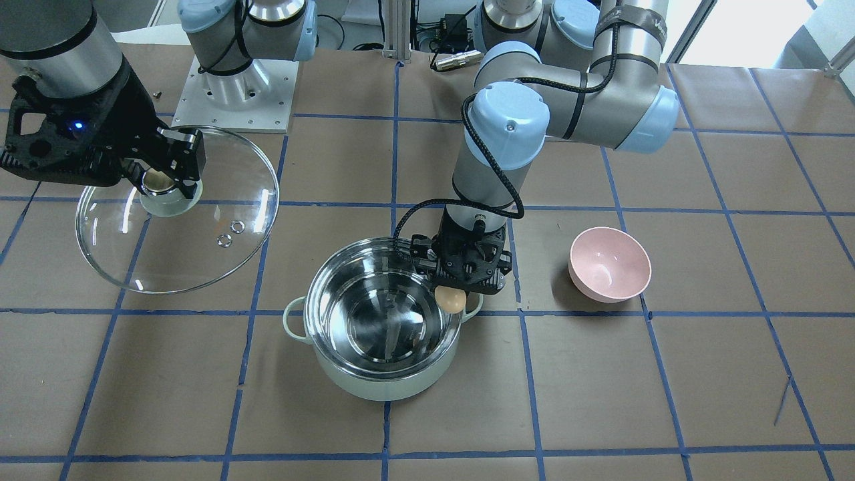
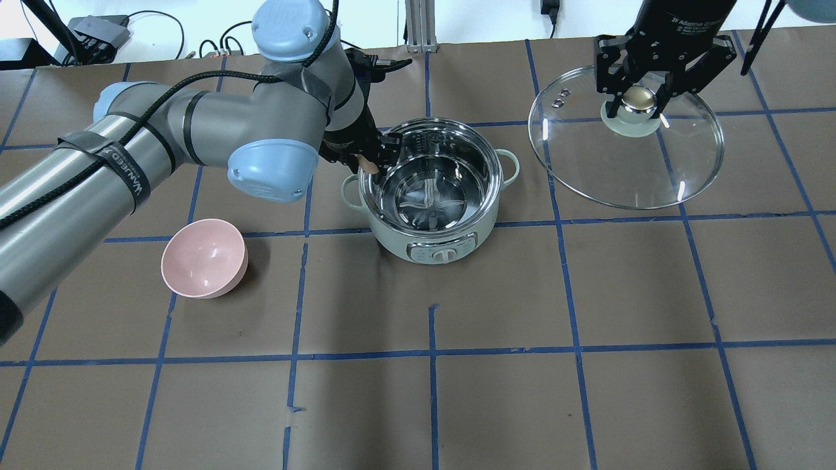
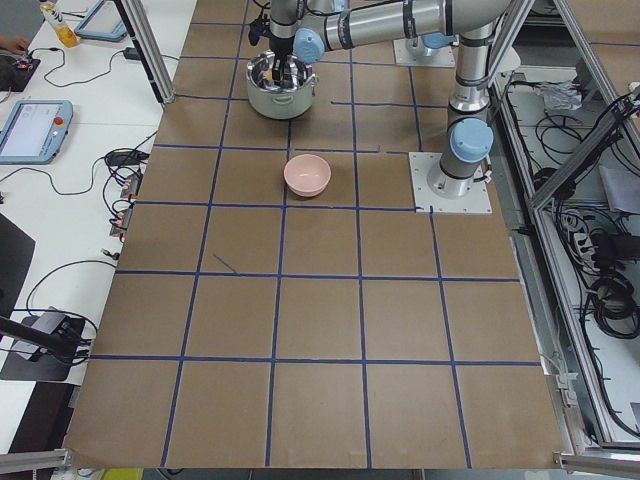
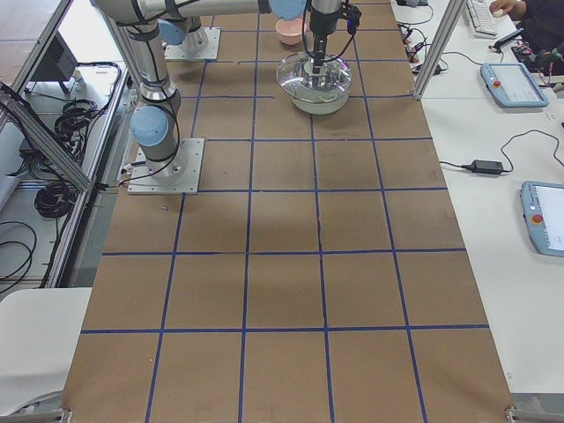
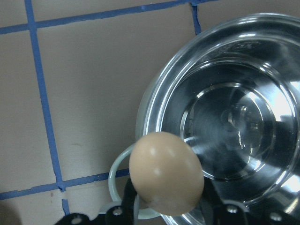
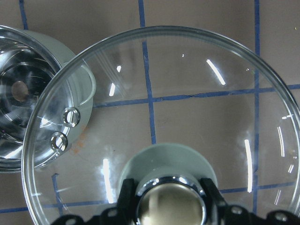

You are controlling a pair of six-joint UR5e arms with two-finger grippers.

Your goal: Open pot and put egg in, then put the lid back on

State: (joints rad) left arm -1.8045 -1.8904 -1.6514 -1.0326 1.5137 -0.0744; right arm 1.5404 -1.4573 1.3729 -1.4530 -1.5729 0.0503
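The mint-green pot [image 1: 374, 374] stands open in mid-table, its steel inside empty [image 2: 432, 189]. My left gripper [image 1: 457, 292] is shut on the brown egg [image 1: 451, 298] and holds it just above the pot's rim by one side handle. In the left wrist view the egg [image 5: 166, 172] hangs over the rim and handle of the pot [image 5: 220, 136]. My right gripper [image 2: 638, 101] is shut on the knob of the glass lid [image 2: 643, 176] and holds the lid in the air, off to the side of the pot. The lid [image 6: 187, 108] fills the right wrist view.
A small pink bowl [image 1: 609, 263] sits on the brown paper on my left of the pot; it also shows in the overhead view [image 2: 204, 257]. Blue tape lines grid the table. The right arm's base plate [image 1: 234, 93] lies behind the lid.
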